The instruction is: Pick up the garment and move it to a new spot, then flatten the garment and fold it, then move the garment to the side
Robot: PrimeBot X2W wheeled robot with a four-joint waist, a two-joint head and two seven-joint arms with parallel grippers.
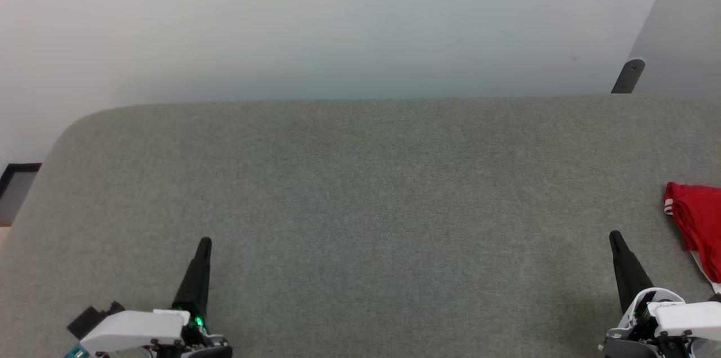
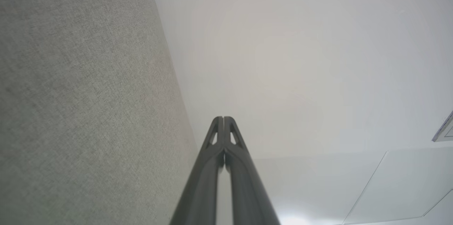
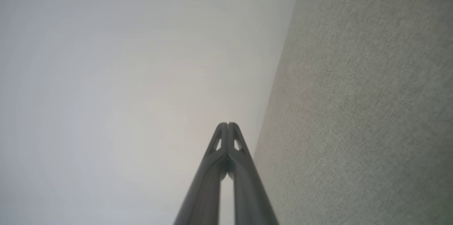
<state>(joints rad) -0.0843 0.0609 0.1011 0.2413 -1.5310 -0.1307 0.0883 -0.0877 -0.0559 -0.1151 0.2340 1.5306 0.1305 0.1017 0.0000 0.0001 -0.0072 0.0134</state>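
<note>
The garment [image 1: 700, 227], red with a bit of striped trim and a white edge, lies bunched at the right edge of the grey fabric table [image 1: 360, 189], partly cut off by the head view's border. My right gripper [image 1: 615, 236] stands shut just left of it, apart from it, holding nothing. At the lower left my left gripper [image 1: 205, 242] is shut and empty too. Its wrist view has the left gripper [image 2: 223, 118] with tips pressed together, and the right gripper [image 3: 228, 124] shows the same way.
The grey table has a rounded far-left corner, with a pale wall [image 1: 338, 20] beyond its far edge. A grey panel with a dark bracket [image 1: 629, 75] stands at the far right. A dark-framed object [image 1: 14, 183] sits off the left edge.
</note>
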